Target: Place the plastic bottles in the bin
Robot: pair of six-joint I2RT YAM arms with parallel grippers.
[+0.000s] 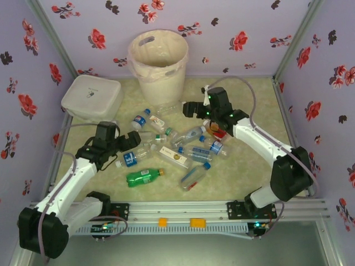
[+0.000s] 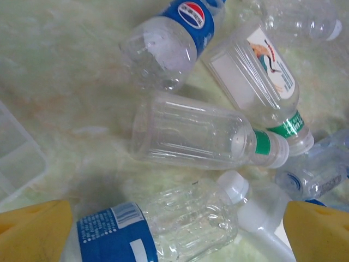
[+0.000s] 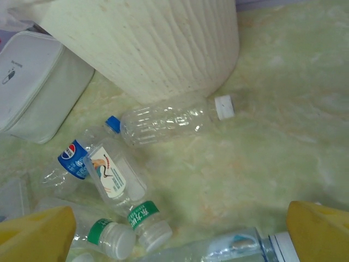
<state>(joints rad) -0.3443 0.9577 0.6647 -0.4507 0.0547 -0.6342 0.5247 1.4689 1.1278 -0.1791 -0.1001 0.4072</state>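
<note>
Bottles (image 1: 195, 176) lie scattered mid-tabletop (image 1: 233, 185), on their sides, just in front of the bin (image 1: 161, 83). The bin stands upright at the back with a white box (image 1: 91, 98) to its left. Green bottle (image 1: 143, 176) at the near edge of the pile. One clear white-capped bottle (image 3: 169, 121) lies right by the bin's base. Left gripper (image 1: 134, 141) is low over the pile's left side, jaws spread wide — a blue-label bottle (image 2: 158, 229) lies between the yellow fingers (image 2: 32, 232), contact unclear. Ahead of it are a clear green-collared bottle (image 2: 191, 134) and a Pepsi bottle (image 2: 169, 38). Right gripper (image 1: 190, 109) sits over the pile's far side, near the bin — jaws also wide apart, gripping nothing.
</note>
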